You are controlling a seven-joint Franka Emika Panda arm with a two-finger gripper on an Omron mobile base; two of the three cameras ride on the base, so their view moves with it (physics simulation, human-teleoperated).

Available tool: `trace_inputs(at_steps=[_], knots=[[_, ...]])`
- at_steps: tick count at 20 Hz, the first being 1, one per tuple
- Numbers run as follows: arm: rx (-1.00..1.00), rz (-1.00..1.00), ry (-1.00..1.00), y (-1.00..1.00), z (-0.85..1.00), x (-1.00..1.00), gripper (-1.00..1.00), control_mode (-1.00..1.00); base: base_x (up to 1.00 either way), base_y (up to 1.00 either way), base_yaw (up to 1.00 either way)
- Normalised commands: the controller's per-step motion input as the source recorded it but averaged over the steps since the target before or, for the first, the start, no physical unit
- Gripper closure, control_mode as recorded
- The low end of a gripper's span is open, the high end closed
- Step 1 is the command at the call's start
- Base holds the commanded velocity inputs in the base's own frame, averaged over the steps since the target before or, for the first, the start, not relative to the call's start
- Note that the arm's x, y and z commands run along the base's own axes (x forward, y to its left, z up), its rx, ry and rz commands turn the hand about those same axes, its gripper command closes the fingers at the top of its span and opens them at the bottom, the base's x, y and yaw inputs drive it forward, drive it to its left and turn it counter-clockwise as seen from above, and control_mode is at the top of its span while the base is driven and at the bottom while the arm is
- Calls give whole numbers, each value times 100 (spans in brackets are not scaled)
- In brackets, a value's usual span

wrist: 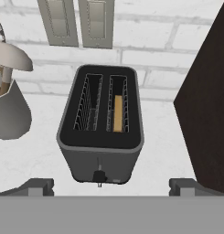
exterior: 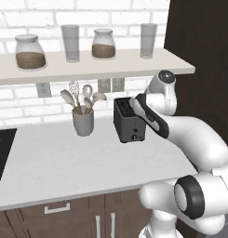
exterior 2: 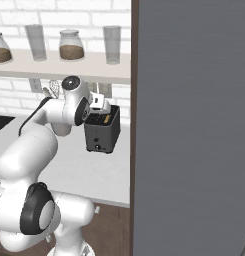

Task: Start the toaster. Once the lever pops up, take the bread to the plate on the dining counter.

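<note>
One toaster, one slice, jaws spread above

One toaster [wrist: 100,132] stood on the wall counter [exterior: 64,162], dark and boxy, with two slots on top and one small knob low on its front. One slice of bread [wrist: 118,114] sat down in the right-hand slot as the hand view showed it, its tan edge just visible (the other slot looked bare). The gripper [wrist: 111,187] hung above the front of the toaster, its two fingertips [wrist: 38,186] spread wide with nothing between them, touching neither toaster nor bread.

Just beside the toaster, on its left in the left base view, stood one grey utensil crock [exterior: 83,122] holding several pale spoons and a whisk. Behind it on the brick wall were two light-switch plates [wrist: 79,20]. Above ran one shelf [exterior: 87,67] carrying two jars [exterior: 30,52] of brown stuff and two glasses [exterior: 70,42], set alternately. One dark panel [wrist: 207,105] rose close on the toaster's other side, and one black cooktop [exterior: 1,155] lay at the counter's far left.
</note>
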Motion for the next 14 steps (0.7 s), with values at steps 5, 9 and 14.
trace_inputs(at_steps=[5, 9, 14], knots=[[0, 0, 0, 0, 0, 0, -100, -100, 0, 0, 0], [0, 0, 0, 0, 0, 0, -100, -100, 0, 0, 0], [0, 0, 0, 0, 0, 0, -100, -100, 0, 0, 0]])
